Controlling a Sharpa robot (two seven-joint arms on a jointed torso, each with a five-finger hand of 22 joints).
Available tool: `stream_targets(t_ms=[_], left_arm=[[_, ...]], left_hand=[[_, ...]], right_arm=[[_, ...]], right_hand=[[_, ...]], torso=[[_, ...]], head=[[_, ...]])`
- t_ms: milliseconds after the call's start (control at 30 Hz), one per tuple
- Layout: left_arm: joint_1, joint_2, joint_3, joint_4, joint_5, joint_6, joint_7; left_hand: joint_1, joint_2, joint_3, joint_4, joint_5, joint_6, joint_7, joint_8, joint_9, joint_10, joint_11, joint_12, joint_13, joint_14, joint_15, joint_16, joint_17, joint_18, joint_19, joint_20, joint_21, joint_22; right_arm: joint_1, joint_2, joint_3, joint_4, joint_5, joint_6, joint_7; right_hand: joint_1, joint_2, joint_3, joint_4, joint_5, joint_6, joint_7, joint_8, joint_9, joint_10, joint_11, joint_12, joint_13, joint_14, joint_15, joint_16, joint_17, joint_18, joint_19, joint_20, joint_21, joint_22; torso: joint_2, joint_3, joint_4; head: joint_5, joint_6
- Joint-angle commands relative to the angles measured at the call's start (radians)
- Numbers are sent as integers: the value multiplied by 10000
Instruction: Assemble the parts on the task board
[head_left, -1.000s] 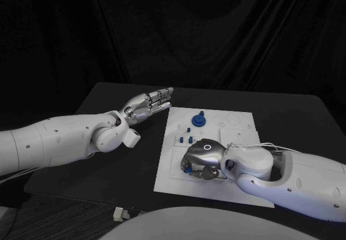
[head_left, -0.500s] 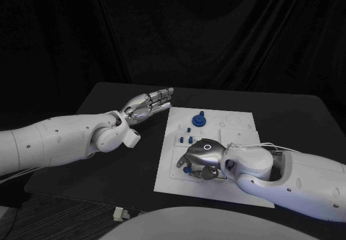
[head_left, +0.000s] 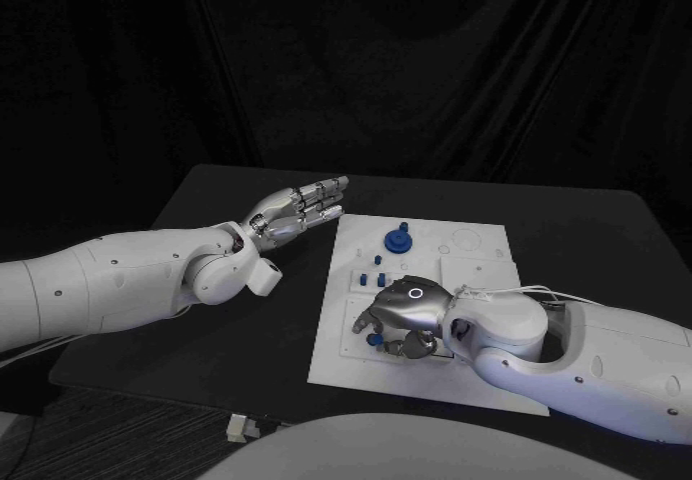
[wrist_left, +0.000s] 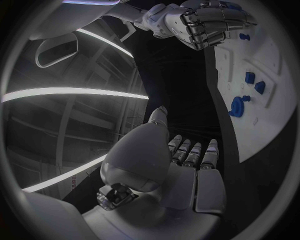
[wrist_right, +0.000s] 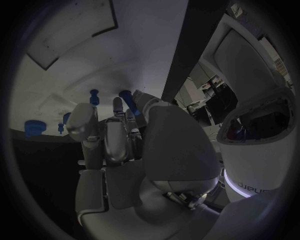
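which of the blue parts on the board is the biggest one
The round blue part with an upright stem, at the far end of the task board; the others nearer the right hand are small pegs.

Head camera looks down; both wrist cameras closely share the task board.

Showing plain white: the task board, both arms, unpatterned. Gleaming silver: the left hand, with darker grey between its segments; the right hand likewise, wearing a small pale ring mark on its back. Standing out in deep blue: the round part and the small parts on the board. Lying matt black: the table, the curtain behind.
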Motion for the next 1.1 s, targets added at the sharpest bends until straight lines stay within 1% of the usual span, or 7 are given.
stream_targets(t_ms=[33, 133, 367, 767, 1033, 1100], left_arm=[[-24, 18, 10, 7, 69, 125, 79], [-39, 17, 10, 6, 69, 131, 69], [-68, 14, 10, 9, 69, 140, 58], [-99, 16, 10, 13, 69, 148, 41], [-110, 14, 10, -3, 69, 144, 39], [-112, 13, 10, -2, 69, 141, 41]], left_hand=[[77, 59, 16, -52, 40, 4, 52, 67, 13, 21, -32, -21, 6, -19, 84, -37, -9, 94, -5, 42, 29, -5], [77, 59, 16, -52, 40, 4, 52, 67, 13, 21, -32, -21, 6, -19, 84, -37, -9, 94, -5, 42, 29, -5], [77, 78, 24, -55, 44, -5, 34, 64, 11, 26, 1, -14, 8, -19, 96, -37, -9, 95, -6, 44, 28, -7], [85, 112, 42, -66, 58, -9, 10, 61, 9, 33, 48, 0, 10, -19, 112, -37, -9, 97, -6, 47, 28, -8], [85, 112, 42, -66, 58, -9, 10, 61, 9, 33, 48, 0, 10, -19, 112, -37, -9, 97, -6, 47, 28, -8], [85, 112, 42, -66, 58, -9, 10, 61, 9, 33, 48, 0, 10, -19, 112, -37, -9, 97, -6, 47, 28, -8]], right_arm=[[-26, -37, 3, 43, -70, -506, -187], [-24, -69, 3, 70, -70, -590, -190], [-20, -148, 4, 145, -70, -672, -219], [-13, -265, 5, 273, -70, -817, -263], [57, -458, 5, 407, -71, -1060, -272], [118, -545, 5, 469, -71, -1178, -276]], right_hand=[[-247, 44, -158, 93, -72, -81, 34, 64, -31, -84, 9, 66, 29, -42, 57, 14, 43, 48, -19, 44, -15, 1312], [-277, 41, -202, 114, -92, -54, 52, 83, -37, -87, 10, 80, 40, -42, 66, 16, 41, 49, -20, 53, -25, 1310], [-330, 64, -351, 175, -319, 49, 98, 144, -63, -105, 8, 137, 87, -49, 67, 11, 21, 56, -18, 67, -40, 1307], [-431, 105, -566, 286, -569, 114, 153, 176, -107, -126, 3, 219, 152, -84, 79, -56, -83, 76, -46, 83, -148, 1282], [-459, 43, -784, 337, -670, 72, 132, 153, -156, -196, 1, 254, 192, -104, 58, -99, -139, 85, -55, 75, -193, 1270], [-479, 17, -984, 414, -698, -56, 51, 91, -219, -263, 1, 282, 226, -112, 51, -118, -162, 90, -68, 68, -241, 1260]], torso=[[6, 0, 0], [6, 0, -1], [3, 0, 0], [0, 1, 2], [-2, 1, 2], [1, 3, 3]], head=[[8, -1], [6, -1], [28, -1], [43, -1], [37, -1], [27, -1]])
